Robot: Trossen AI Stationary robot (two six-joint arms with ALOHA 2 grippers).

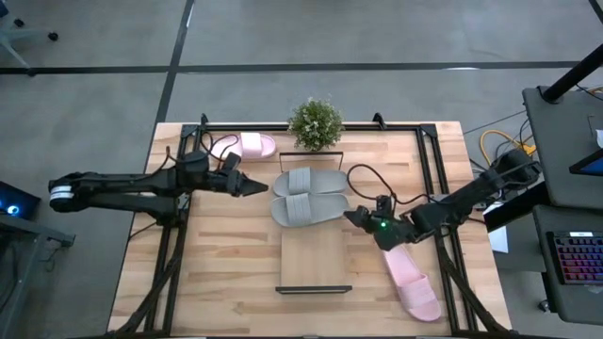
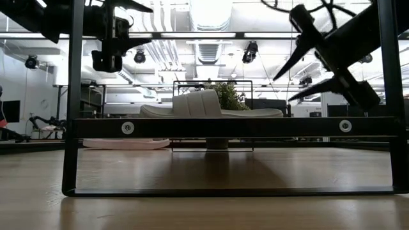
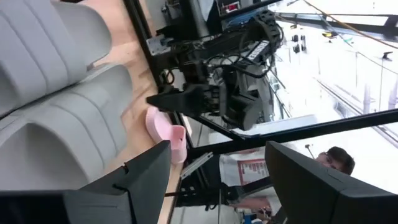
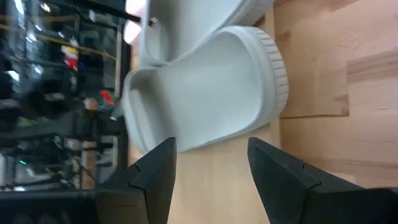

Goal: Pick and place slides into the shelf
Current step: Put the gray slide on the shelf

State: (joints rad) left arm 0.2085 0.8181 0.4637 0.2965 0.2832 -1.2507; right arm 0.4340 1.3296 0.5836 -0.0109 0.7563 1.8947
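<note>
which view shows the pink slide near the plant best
The high view: the pale pink slide sandal lies whole beside the small green potted plant. The low view shows only its side; neither wrist view shows it whole.

The wooden desk (image 1: 217,282) (black rails run along its edges) carries a narrow light-wood shelf (image 1: 315,256) near its middle. Two grey slides (image 1: 307,196) lie side by side on the far end of the shelf. A pink slide (image 1: 412,282) lies on the desk right of the shelf; another pink slide (image 1: 252,145) lies at the far edge, beside a small potted plant (image 1: 315,123).
</note>
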